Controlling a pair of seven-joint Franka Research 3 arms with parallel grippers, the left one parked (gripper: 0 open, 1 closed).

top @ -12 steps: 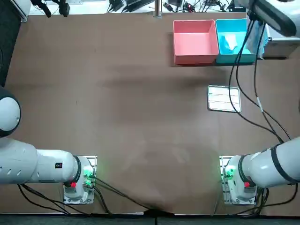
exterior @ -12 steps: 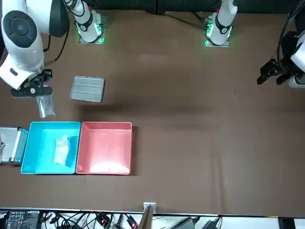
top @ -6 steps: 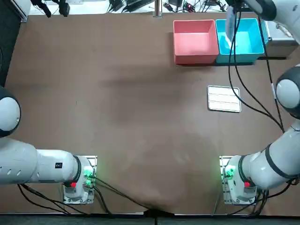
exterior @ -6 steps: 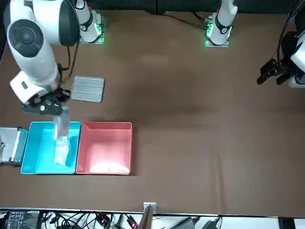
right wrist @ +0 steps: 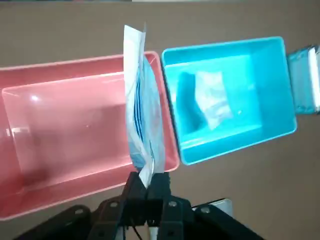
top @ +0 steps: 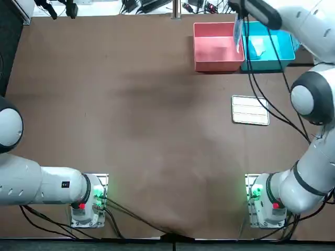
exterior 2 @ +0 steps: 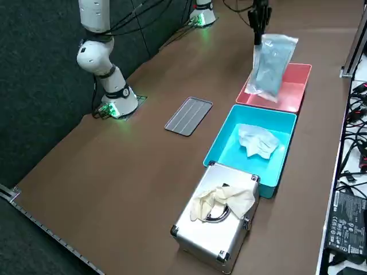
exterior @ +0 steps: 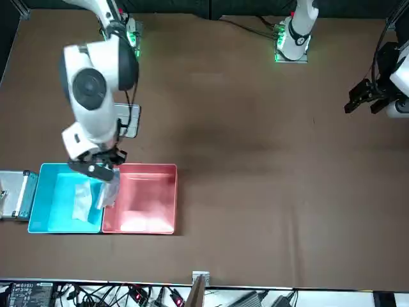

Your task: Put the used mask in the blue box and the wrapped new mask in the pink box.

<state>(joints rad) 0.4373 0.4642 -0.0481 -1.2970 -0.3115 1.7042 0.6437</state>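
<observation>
Tabletop point(top: 157, 130) right of centre is bearing a ridged grey panel point(top: 250, 110). Farther back, the right gripper point(right wrist: 146, 182) is pinching the wrapped new mask point(right wrist: 142, 115), dangling it above the adjoining walls of the pink box point(right wrist: 65, 65) and the blue box point(right wrist: 230, 145), where the used mask point(right wrist: 210, 97) is lying.

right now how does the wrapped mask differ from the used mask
The wrapped mask hangs upright, pinched in the right gripper over the side of the pink box nearest the blue box. The used mask lies loose on the blue box's floor. The wrapped mask is flat inside clear packaging, while the used mask is bare and crumpled. Both are pale, whitish blue.
</observation>
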